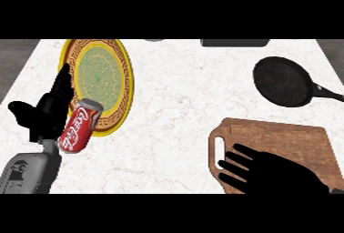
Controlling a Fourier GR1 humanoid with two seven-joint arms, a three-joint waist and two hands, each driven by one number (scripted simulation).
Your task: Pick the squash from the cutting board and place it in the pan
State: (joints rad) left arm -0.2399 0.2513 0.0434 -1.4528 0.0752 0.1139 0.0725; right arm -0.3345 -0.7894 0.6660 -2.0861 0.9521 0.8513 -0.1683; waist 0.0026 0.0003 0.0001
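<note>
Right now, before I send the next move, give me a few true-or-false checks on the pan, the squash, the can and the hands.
1. The pan holds nothing. True.
2. The squash lies in plain sight on the cutting board. False: no squash shows; the right hand covers the board's lower part and may hide it.
3. The red can stands upright in the plate's middle. False: it is held tilted over the lower rim of the plate.
4. The left hand is closed around the can at the view's left. True.
5. The pan's handle points toward the plate. False: it points right, away from it.
</note>
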